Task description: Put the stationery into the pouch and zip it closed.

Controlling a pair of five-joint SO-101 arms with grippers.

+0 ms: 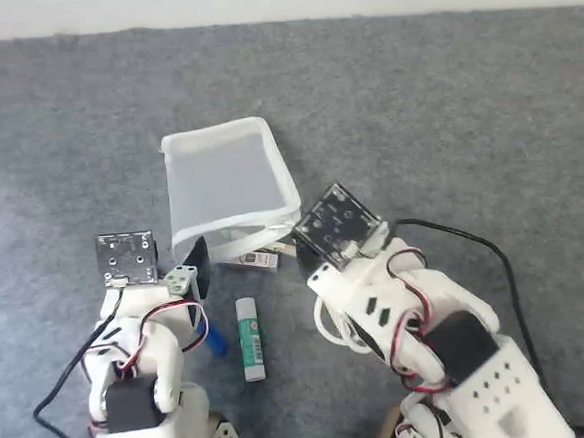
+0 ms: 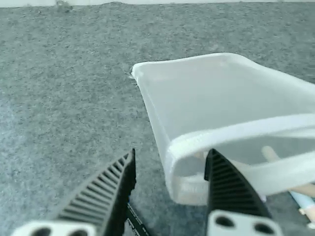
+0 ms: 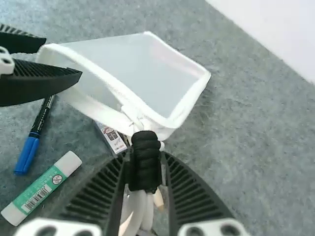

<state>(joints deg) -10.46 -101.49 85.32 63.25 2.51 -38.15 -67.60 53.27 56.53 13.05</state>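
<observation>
Beside the open mouth of the white mesh pouch (image 1: 224, 179), a glue stick (image 1: 249, 338) and a blue-capped pen (image 1: 214, 342) lie on the grey mat (image 1: 445, 118). A small labelled box (image 1: 252, 262) is tucked against the pouch's rim, and none of the three covers the opening. The left gripper (image 2: 172, 155) is spread moderately wide, its fingers astride one corner of the pouch mouth. The right gripper (image 3: 146, 153) is clamped on a black ribbed piece (image 3: 145, 164) with white stems below it, at the mouth's other corner.
</observation>
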